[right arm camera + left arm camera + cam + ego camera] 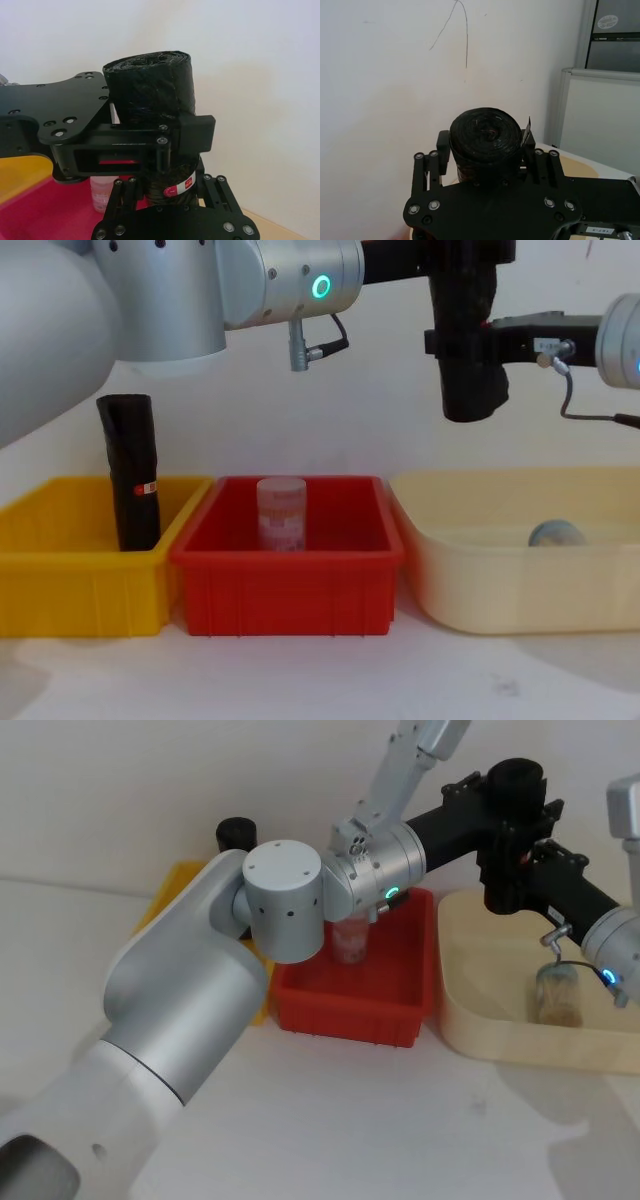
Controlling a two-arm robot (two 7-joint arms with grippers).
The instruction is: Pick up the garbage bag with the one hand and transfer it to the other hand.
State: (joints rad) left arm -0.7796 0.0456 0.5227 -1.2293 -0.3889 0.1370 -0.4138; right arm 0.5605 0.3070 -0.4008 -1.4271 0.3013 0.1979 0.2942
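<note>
The garbage bag (470, 360), a thick black roll, hangs upright in the air above the left part of the cream tub. My left gripper (485, 145), on the green-ringed arm, is shut on its upper part, with a finger (443, 145) pressed to each side. My right gripper (170, 192), on the blue-ringed arm, is shut on the roll's lower part just under the left one, near a red-and-white sticker (181, 187). In the head view the roll's top (517, 775) shows above both grippers.
Three containers stand in a row: a yellow bin (60, 490) holding a slimmer black roll (130, 470), a red bin (285, 580) with a clear jar (281, 512), and a cream tub (520, 590) with a small round object (556, 533). A white wall stands close behind.
</note>
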